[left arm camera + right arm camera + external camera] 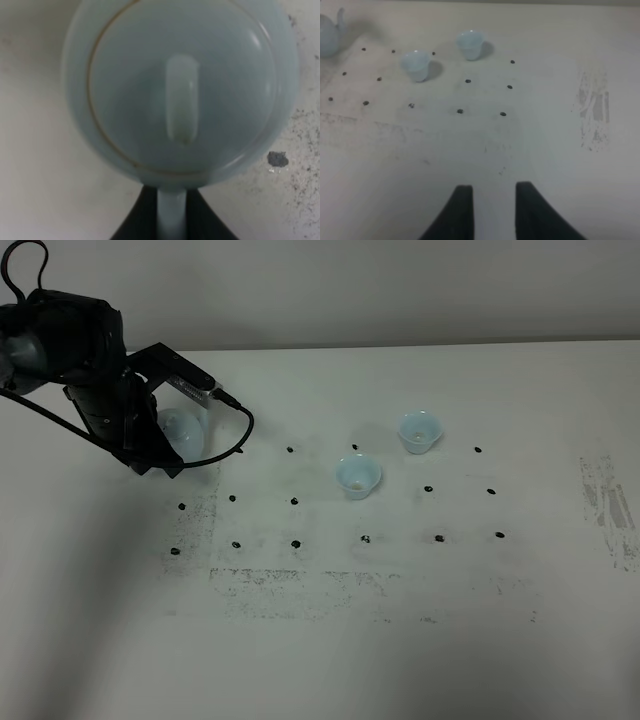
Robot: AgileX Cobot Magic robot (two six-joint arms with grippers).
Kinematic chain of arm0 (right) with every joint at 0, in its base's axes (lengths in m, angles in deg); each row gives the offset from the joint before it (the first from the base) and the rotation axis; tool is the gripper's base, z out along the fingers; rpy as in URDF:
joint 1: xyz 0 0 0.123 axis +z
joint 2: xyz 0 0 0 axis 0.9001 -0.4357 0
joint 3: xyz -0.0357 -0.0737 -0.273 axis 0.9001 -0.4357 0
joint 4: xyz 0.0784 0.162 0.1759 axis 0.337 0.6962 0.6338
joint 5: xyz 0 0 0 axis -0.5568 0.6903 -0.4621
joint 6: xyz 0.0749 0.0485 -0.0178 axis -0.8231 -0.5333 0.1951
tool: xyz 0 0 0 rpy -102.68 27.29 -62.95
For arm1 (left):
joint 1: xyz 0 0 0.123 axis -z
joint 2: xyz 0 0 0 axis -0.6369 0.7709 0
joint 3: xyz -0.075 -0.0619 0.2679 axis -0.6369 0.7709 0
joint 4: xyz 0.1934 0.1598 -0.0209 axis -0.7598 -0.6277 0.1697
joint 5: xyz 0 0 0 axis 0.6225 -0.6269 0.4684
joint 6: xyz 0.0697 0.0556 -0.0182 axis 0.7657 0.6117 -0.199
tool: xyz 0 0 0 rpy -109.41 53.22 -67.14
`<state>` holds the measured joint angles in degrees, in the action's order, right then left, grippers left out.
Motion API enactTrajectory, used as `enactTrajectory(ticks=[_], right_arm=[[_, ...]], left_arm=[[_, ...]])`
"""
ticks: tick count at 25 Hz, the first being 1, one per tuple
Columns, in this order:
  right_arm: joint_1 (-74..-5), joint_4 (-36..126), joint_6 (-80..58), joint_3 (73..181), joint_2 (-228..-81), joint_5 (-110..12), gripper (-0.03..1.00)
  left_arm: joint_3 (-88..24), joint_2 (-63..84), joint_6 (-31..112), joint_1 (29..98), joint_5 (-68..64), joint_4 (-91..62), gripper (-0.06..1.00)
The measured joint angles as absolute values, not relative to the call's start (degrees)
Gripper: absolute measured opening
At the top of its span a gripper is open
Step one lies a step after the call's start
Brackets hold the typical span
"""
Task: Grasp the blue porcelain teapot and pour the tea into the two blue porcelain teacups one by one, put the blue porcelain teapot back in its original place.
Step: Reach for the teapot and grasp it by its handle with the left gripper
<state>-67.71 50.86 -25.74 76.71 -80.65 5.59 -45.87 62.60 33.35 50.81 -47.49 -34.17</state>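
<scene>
The blue porcelain teapot (182, 428) stands at the left of the table, half hidden behind my left arm (100, 390). In the left wrist view the teapot (181, 90) fills the frame from above, lid on and knob in the middle. My left gripper (171, 210) is shut on its loop handle (171, 220), one black finger on each side. The two blue porcelain teacups stand upright right of the pot, one nearer (358, 476) and one farther back (420, 430). My right gripper (492, 187) hangs over bare table well short of the cups (416, 65) (470, 45), fingers slightly apart and empty.
Small black dots (295, 501) mark a grid on the white table (320, 640). Scuffed dark smears lie along the front of the grid (300, 585) and at the far right (605, 505). The table's back edge meets a wall.
</scene>
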Motion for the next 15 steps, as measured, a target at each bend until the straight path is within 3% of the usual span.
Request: enactTrajectory(ticks=[15], right_arm=[[-67.71, 50.86, -25.80, 76.71, -80.65, 5.59, 0.24]], left_arm=[[-45.87, 62.60, 30.54, 50.94, -47.66, -34.19, 0.09]])
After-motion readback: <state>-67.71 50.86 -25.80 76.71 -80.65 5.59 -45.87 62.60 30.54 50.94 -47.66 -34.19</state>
